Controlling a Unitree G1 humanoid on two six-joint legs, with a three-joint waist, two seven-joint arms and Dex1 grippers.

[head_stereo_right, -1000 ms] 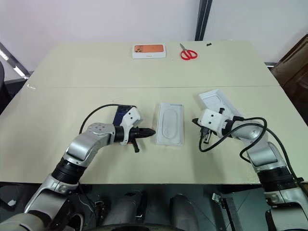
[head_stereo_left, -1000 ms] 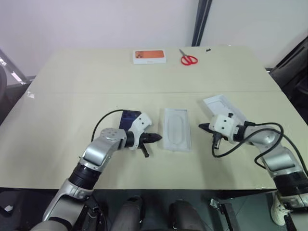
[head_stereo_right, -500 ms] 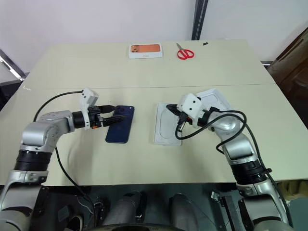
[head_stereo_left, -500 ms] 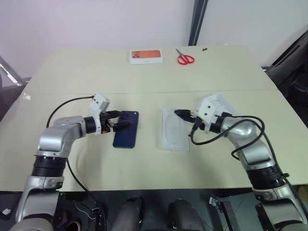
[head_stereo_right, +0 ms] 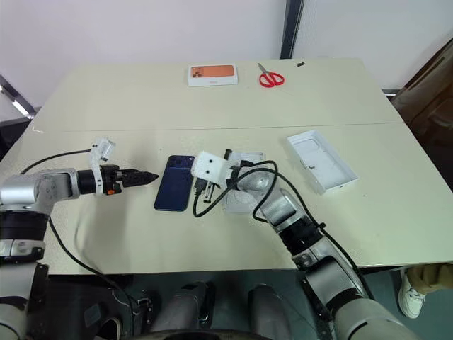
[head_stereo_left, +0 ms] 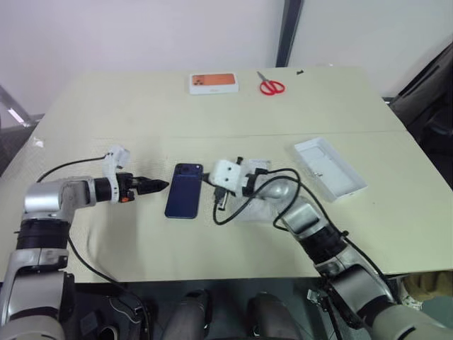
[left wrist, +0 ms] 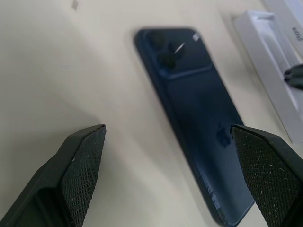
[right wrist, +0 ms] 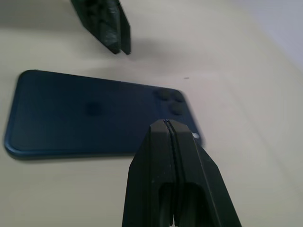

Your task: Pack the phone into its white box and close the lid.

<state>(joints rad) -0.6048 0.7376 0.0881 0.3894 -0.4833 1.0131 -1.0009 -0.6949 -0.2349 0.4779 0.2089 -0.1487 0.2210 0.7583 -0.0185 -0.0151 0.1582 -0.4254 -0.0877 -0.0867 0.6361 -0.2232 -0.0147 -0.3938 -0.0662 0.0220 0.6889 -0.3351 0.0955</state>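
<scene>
beige worktop (head_stereo_left: pixel 106 106): slim navy-blue phone (head_stereo_left: pixel 184 200) lies flat, back up, between the end effectors. right end effector (head_stereo_left: pixel 206 180) closed, left end effector (head_stereo_left: pixel 161 185) open beside it. risk: closed tip shoves phone, no grip.

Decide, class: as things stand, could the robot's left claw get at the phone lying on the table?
Probably yes. The left claw is open and points at the phone, which lies flat, back up, with bare table between them. The right claw, shut, sits close at the phone's other side and could crowd it.
</scene>
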